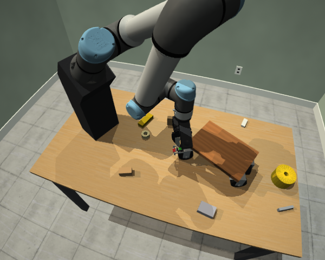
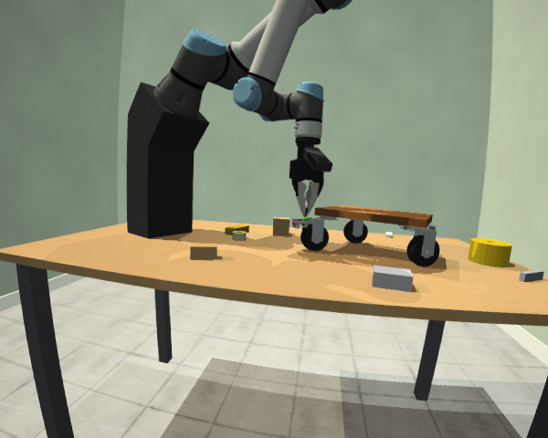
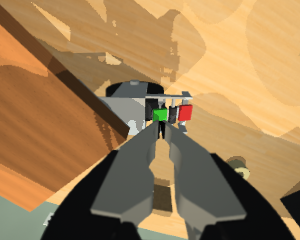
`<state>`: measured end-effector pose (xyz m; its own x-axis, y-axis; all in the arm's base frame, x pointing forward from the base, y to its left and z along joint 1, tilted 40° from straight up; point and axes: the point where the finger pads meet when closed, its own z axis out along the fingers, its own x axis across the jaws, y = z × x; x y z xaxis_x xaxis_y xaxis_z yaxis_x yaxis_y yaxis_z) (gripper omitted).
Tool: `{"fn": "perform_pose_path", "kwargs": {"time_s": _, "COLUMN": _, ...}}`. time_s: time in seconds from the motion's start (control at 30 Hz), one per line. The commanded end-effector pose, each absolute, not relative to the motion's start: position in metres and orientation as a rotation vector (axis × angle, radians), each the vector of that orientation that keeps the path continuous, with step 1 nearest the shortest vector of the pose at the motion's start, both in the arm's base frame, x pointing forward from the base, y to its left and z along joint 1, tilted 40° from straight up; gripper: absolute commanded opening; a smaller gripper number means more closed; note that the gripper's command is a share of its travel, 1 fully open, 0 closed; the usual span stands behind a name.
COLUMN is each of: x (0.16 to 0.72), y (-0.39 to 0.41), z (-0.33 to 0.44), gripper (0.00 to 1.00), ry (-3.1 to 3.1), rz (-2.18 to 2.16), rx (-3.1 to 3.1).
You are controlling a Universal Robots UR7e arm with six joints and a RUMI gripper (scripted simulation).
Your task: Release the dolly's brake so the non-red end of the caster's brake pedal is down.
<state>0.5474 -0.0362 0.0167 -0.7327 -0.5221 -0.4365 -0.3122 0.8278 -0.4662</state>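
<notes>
The dolly (image 1: 224, 148) (image 2: 375, 215) (image 3: 35, 125) has a brown wooden deck on black casters and stands on the table. Its near-left caster (image 2: 314, 236) (image 3: 127, 97) carries a brake pedal with a green end (image 1: 180, 148) (image 2: 305, 219) (image 3: 160, 115) and a red end (image 1: 174, 150) (image 2: 294, 222) (image 3: 185, 112). My gripper (image 1: 179, 147) (image 2: 306, 214) (image 3: 160, 122) is shut and empty. It points straight down, with its closed fingertips right at the green end of the pedal. I cannot tell whether the tips touch it.
On the table lie a yellow ring-shaped cylinder (image 1: 283, 175) (image 2: 490, 251), a grey block (image 1: 207, 209) (image 2: 393, 277), a small grey bar (image 1: 285, 208), a brown block (image 1: 126, 171), a yellow block (image 1: 145, 119), a small ring (image 1: 145, 133), a white block (image 1: 244, 122). The robot's black base (image 1: 86, 95) stands back left.
</notes>
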Motion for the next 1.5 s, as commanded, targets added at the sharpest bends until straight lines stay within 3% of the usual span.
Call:
{"fn": "perform_pose_path", "kwargs": {"time_s": 0.0, "x": 0.5488, "y": -0.0371, "z": 0.0185, "gripper": 0.00, "ry": 2.437, "rz": -0.494, "rx": -0.610}}
{"fn": "perform_pose_path", "kwargs": {"time_s": 1.47, "x": 0.5517, "y": -0.0380, "z": 0.0140, "gripper": 0.00, "ry": 2.437, "rz": -0.494, "rx": -0.610}}
